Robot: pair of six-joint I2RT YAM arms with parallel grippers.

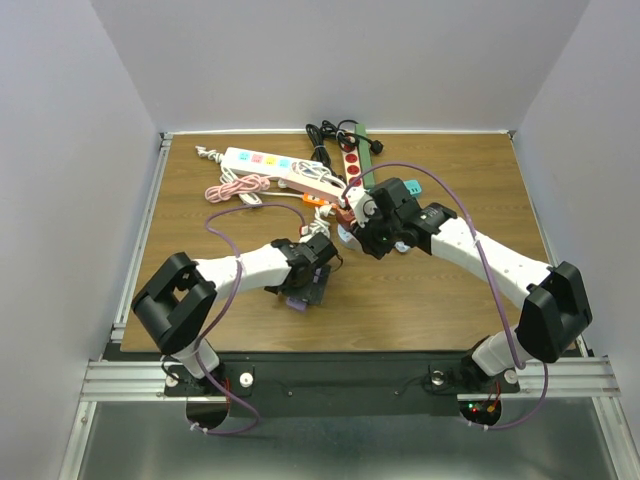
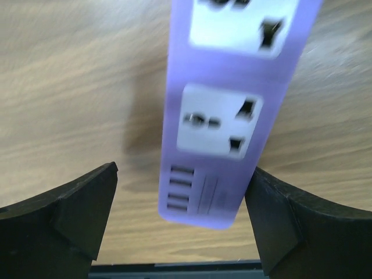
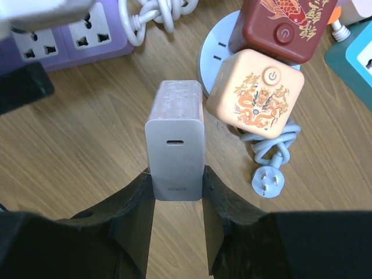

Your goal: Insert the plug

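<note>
- My right claw (image 3: 177,180) is closed on the lower end of the grey charger (image 3: 175,139). It's a shallow pinch, so a hard push could pivot the charger or let it slip
- The charger hangs over the desk (image 3: 75,151) with its pins hidden from me; if they meet the socket askew, I judge they would jam on its face rather than go in
- The orange cube adapter (image 3: 256,96) sits just beside the charger, with a loose three-pin plug (image 3: 267,183) near it, and a sideways swing could knock or snag either
- My left claw (image 2: 181,174) is wide open and holds nothing, its jaws either side of the end of the purple power strip (image 2: 232,70) — unbraced, the strip may skate away when I press
- Both my arms crowd together mid-desk, so the wrists could collide
</note>
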